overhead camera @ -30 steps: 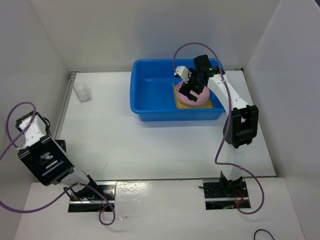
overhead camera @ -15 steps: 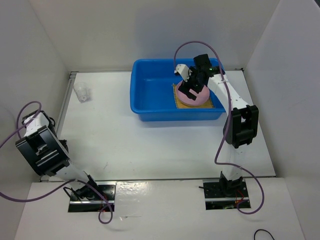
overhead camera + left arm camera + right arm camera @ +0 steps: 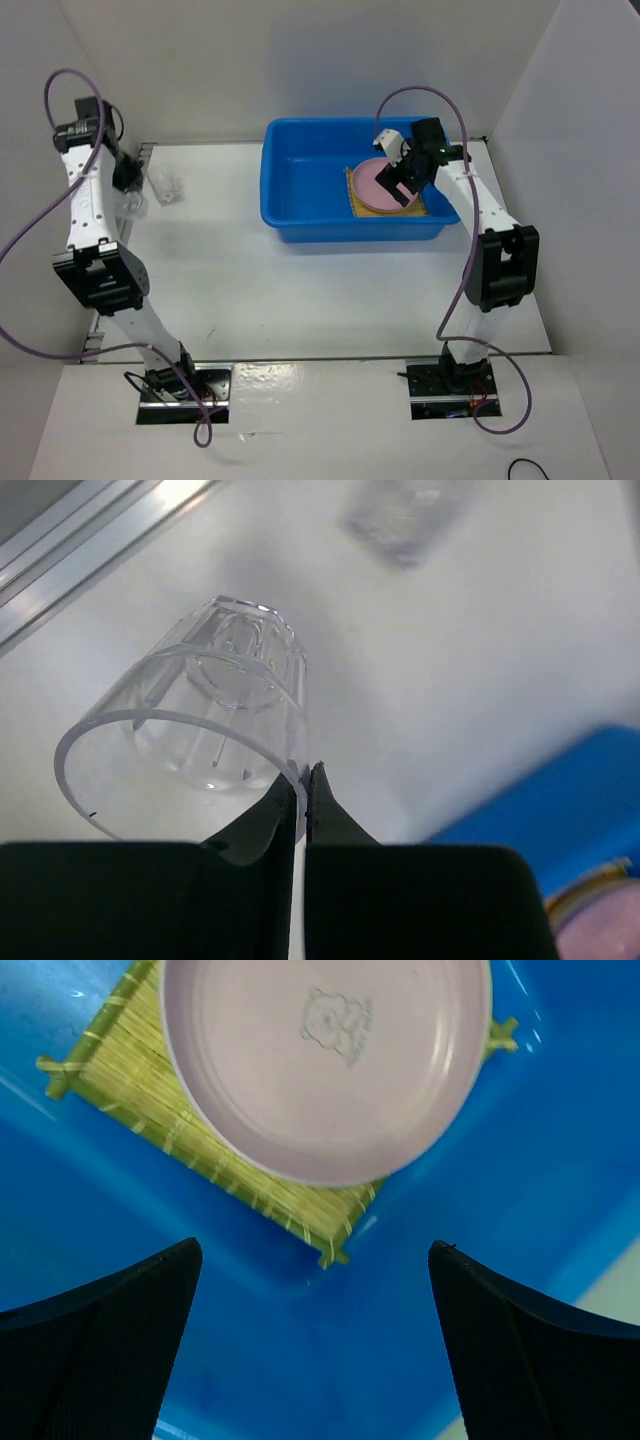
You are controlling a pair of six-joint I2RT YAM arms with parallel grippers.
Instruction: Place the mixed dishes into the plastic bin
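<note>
Left pincer [image 3: 305, 770] is clamping the rim of a clear glass cup [image 3: 190, 750].
Right pincer [image 3: 315, 1248] is hanging spread over pink plate [image 3: 320, 1060], inside blue bin [image 3: 520, 1190].

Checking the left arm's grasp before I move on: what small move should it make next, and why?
Probably a short move right, toward the blue bin. The left pincer looks shut on the rim wall of a clear glass cup, which is tilted but already well off the table, so it can be carried to the blue bin, where the pink plate already lies.
</note>
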